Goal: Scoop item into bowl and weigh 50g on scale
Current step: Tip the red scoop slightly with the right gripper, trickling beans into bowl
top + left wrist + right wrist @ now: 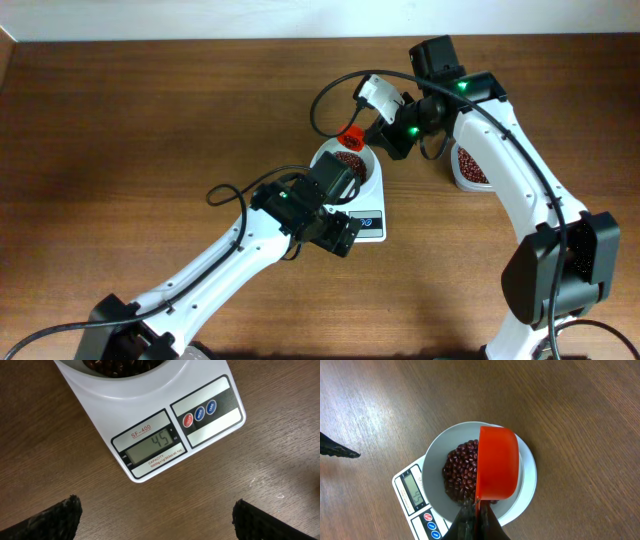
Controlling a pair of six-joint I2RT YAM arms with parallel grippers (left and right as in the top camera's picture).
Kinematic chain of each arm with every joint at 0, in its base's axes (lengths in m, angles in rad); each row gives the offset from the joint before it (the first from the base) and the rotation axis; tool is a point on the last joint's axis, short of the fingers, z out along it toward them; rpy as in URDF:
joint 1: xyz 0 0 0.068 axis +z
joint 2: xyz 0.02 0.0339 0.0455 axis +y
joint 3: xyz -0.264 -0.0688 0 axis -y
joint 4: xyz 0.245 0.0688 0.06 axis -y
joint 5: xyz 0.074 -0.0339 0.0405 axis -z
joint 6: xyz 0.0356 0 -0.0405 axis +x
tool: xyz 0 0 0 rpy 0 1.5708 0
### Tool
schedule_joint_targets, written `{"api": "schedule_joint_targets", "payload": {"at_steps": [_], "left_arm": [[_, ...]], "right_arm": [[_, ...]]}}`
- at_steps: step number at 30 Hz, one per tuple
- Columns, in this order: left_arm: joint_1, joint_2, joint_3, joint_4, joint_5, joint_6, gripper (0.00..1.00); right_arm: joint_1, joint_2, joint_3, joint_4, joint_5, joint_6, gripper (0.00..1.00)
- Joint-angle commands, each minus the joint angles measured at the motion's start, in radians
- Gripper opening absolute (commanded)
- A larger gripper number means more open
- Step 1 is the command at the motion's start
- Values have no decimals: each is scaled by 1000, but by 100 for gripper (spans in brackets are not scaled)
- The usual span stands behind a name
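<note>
The white bowl point(440, 445) sits on the white scale point(210, 425), and dark red-brown beans point(460, 472) heap inside it. The scale's display point(152, 446) reads 45. My right gripper point(477, 512) is shut on the handle of an orange scoop point(497, 462), which is tipped on its side over the bowl; it also shows in the overhead view point(351, 136). My left gripper point(157, 517) is open and empty, hovering over bare wood just in front of the scale. In the overhead view the bowl point(372, 172) and scale point(372, 222) lie between both arms.
A clear plastic container point(468, 170) with more beans stands to the right of the scale, partly under my right arm. Wooden table top point(130, 130) stretches to the left.
</note>
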Motion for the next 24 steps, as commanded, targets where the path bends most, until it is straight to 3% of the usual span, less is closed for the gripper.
{"api": "schedule_joint_targets", "payload": {"at_steps": [1, 8, 11, 24], "left_arm": [[-1, 7, 19, 1, -10, -12, 99], [-1, 7, 19, 1, -10, -12, 99], [-1, 7, 19, 1, -10, -12, 99], [-1, 7, 19, 1, -10, -12, 99]], "right_arm": [[10, -39, 23, 3, -1, 8, 4], [12, -39, 23, 1, -10, 30, 4], [26, -39, 23, -46, -3, -60, 4], [24, -38, 23, 11, 26, 31, 4]]}}
